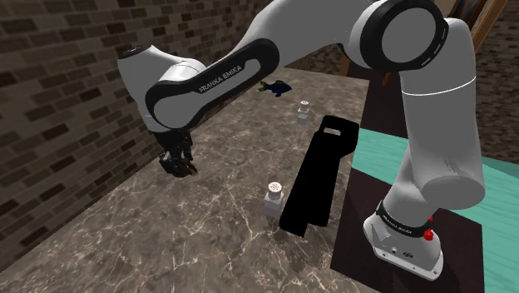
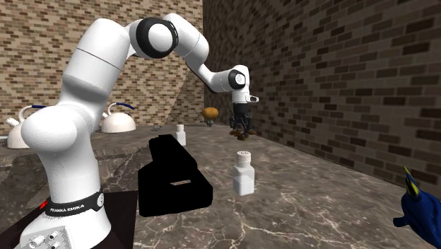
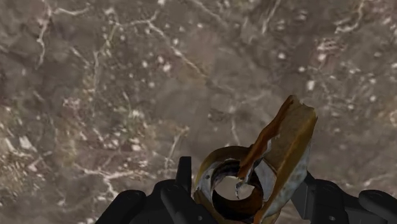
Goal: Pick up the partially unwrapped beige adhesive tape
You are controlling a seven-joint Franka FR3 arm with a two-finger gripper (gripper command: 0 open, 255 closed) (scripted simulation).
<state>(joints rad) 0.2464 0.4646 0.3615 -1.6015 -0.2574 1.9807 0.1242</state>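
In the wrist view the beige-brown adhesive tape [image 3: 254, 168], a small roll with a loose strip peeling upward, sits clasped between my black fingers [image 3: 184, 175]. My gripper [image 3: 245, 191] is shut on it, with the marble surface well below. In the shoulder view the gripper [image 1: 179, 162] hangs over the counter near the brick wall. In the second exterior view the gripper [image 2: 242, 126] points down, with a bit of brown tape [image 2: 239, 132] at its tips, clear of the counter.
Two white shakers [image 1: 274, 198] [image 1: 304, 111] and a long black box [image 1: 320, 175] stand on the marble counter [image 1: 166, 241]. A blue figure [image 1: 274, 86] lies at the far end. A brown rounded object [image 2: 210, 113] and white kettles [image 2: 119, 120] sit behind. The brick wall [image 1: 58, 100] is close.
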